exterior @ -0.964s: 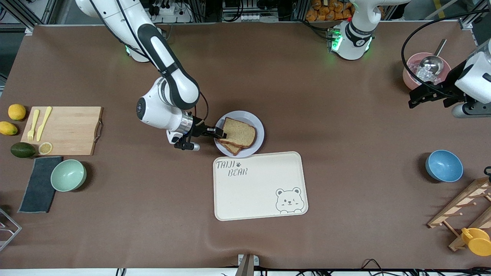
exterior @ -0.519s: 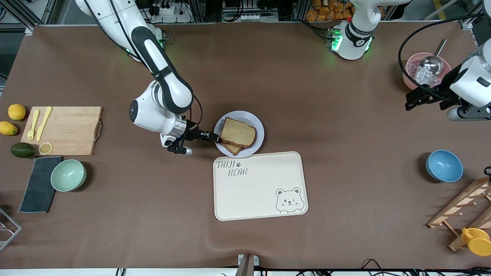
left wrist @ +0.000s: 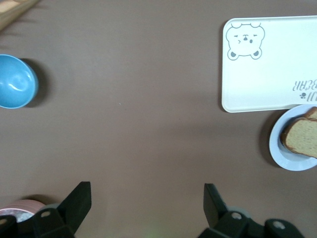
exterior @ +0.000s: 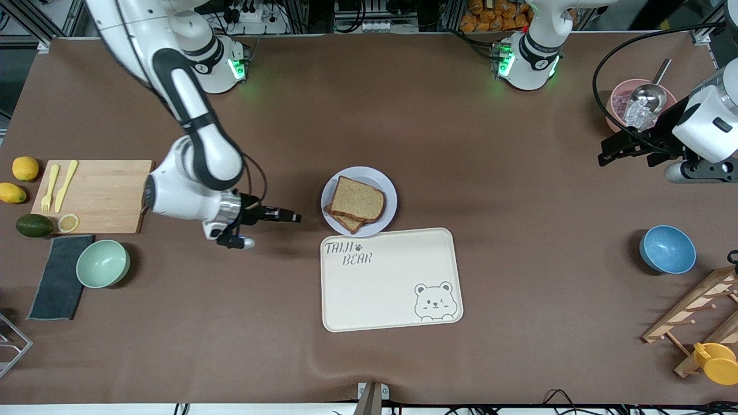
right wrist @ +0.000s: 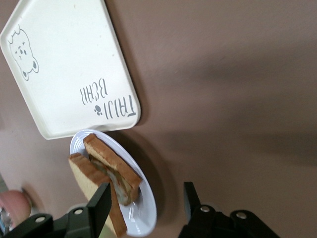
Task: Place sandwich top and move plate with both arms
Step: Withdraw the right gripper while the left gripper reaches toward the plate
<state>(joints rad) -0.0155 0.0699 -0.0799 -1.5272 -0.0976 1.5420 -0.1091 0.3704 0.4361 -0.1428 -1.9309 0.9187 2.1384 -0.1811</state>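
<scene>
Front view: sandwich top (exterior: 358,199) sits on the lower slice on the plate (exterior: 390,190), which touches the bear tray (exterior: 391,280) edge farther from the camera. So I judge placing done and the plate move next. My right gripper (exterior: 293,217) is over bare table toward the right arm's end, jaws apart, empty. Left gripper (exterior: 611,152) waits near the pink bowl (exterior: 613,118), jaws wide, empty. Next I'd bring both grippers to the plate's rim, one each side.
</scene>
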